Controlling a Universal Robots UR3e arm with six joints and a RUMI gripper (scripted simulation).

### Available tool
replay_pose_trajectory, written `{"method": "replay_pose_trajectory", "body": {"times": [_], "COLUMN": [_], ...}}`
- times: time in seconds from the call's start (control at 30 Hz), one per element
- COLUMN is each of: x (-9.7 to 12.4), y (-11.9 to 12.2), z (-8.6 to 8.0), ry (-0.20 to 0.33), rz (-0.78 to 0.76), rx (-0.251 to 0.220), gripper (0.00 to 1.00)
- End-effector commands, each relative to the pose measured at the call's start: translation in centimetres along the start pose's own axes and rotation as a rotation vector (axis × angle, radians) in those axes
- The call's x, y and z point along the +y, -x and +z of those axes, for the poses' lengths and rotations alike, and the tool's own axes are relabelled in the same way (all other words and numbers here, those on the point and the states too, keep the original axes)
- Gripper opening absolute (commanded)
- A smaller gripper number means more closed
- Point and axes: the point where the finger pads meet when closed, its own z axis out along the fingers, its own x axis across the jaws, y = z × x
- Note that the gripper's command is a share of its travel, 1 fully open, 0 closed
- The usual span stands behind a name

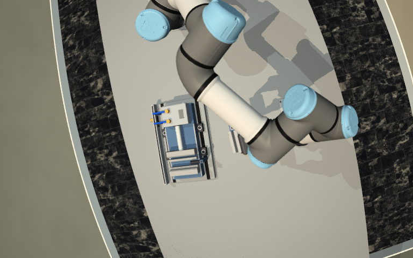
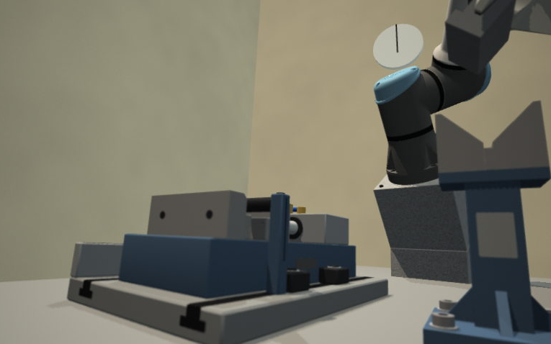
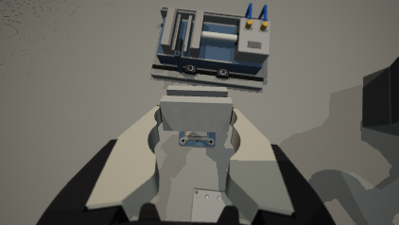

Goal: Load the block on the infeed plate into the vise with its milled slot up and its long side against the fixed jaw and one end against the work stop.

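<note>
held aloft, the part [image 1: 232,141] [image 3: 196,113] spans the gripper [image 3: 197,106] — its claw clenched on the block's two ends, apart from the open vise [image 1: 189,136] [image 2: 162,265] [image 3: 216,48]. the piece looks like rigid machined metal, probably fairly weighty, hard to crush but apt to slip or pivot on smooth faces. a square hold, high on the sides, would suit it best; the present end grip may crowd the work stop [image 1: 195,162] [image 2: 258,204] [image 3: 178,45] — a regrip in the v-block [image 2: 515,149] could be wise. slot direction cannot be confirmed
</note>
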Motion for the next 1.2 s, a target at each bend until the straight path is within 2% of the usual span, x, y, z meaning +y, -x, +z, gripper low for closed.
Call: {"method": "replay_pose_trajectory", "body": {"times": [0.0, 1.17], "x": [-0.03, -0.01], "y": [0.06, 0.05], "z": [-0.08, -0.08], "ry": [-0.016, -0.038], "rz": [0.003, 0.002], "rx": [0.002, 0.002], "gripper": [0.0, 0.0]}}
